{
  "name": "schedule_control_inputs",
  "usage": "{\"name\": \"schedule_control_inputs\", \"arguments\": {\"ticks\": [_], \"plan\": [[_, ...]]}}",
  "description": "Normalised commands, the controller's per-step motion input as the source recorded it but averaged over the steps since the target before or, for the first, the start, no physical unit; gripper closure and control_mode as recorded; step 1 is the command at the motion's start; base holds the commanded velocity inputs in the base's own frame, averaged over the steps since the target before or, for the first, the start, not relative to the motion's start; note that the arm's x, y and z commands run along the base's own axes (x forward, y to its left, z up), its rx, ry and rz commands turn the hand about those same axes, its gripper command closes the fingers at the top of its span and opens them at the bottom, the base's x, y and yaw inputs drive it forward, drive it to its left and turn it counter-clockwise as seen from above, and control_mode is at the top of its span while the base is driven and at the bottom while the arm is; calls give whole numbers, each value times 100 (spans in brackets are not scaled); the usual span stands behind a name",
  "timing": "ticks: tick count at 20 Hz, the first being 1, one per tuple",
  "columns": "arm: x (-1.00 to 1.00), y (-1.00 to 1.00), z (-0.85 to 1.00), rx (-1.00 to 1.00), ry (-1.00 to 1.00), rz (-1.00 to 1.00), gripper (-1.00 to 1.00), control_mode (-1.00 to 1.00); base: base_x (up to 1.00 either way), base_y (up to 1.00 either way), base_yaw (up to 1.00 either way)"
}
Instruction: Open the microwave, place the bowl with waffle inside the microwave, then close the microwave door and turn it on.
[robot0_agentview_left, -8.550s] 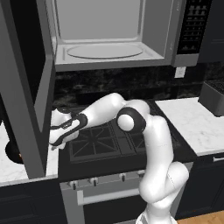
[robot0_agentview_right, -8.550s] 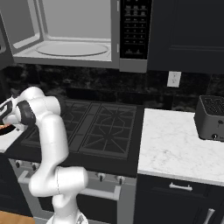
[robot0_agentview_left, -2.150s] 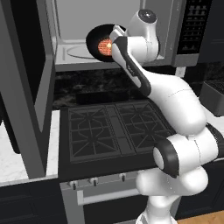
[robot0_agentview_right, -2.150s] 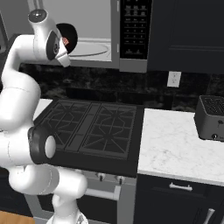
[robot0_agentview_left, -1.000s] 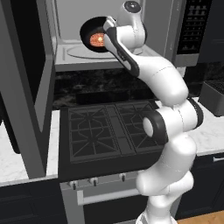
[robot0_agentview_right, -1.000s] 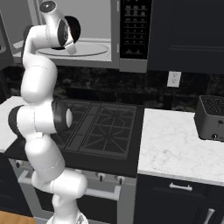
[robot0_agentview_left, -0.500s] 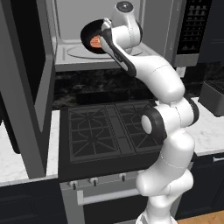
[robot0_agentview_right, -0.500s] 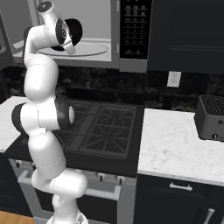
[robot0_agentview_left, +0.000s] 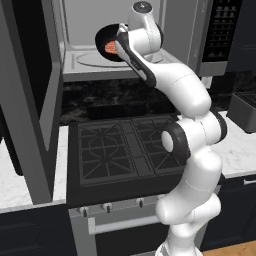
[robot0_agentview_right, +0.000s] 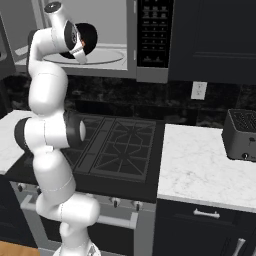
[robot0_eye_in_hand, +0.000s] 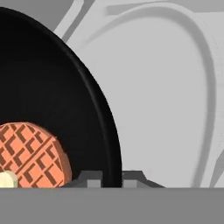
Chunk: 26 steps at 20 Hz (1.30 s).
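Up at the open mouth of the microwave (robot0_agentview_left: 150, 55) the arm has its gripper (robot0_agentview_left: 118, 46) raised to the level of the cavity, pinched onto the rim of the bowl with waffle (robot0_agentview_left: 107, 42). From the left base view the bowl is tipped so its black inside faces out toward the room, the orange waffle disc showing in it, and it hangs over the middle of the turntable (robot0_agentview_left: 105, 59). That same view also shows the microwave door (robot0_agentview_left: 30, 95) swung wide open at the left, reaching down in front of the counter edge, with the stove (robot0_agentview_left: 125, 150) below.

From the right base view, the white wrist covers most of the bowl (robot0_agentview_right: 86, 35); only a dark curved edge and a sliver of orange peek out to its right. This side shows the black button panel (robot0_agentview_right: 150, 30), the toaster (robot0_agentview_right: 242, 134) on the marble counter (robot0_agentview_right: 200, 170) and a wall outlet (robot0_agentview_right: 198, 90).

The hand view is closest: the bowl's rim (robot0_eye_in_hand: 105, 131) runs down between the two finger tips, one on either side of it, the waffle (robot0_eye_in_hand: 30, 153) low at left, and the pale turntable ring (robot0_eye_in_hand: 205, 78) beyond it.
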Motion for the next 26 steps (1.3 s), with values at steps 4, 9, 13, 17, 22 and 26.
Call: {"name": "schedule_control_inputs", "arguments": {"ticks": [4, 9, 13, 17, 22, 26], "plan": [[0, 0, 0, 0, 0, 0, -100, -100, 0, 0, 0], [0, 0, 0, 0, 0, 0, -100, -100, 0, 0, 0], [-20, -4, 11, 0, -12, 0, -100, -100, 0, 0, 0], [-73, -25, 34, 0, -23, 3, -100, -100, 0, 0, 0], [-96, -29, 7, -1, -17, 8, -100, -100, 0, 0, 0], [-100, -27, 0, -3, -9, 9, -100, -100, 0, 0, 0]]}}
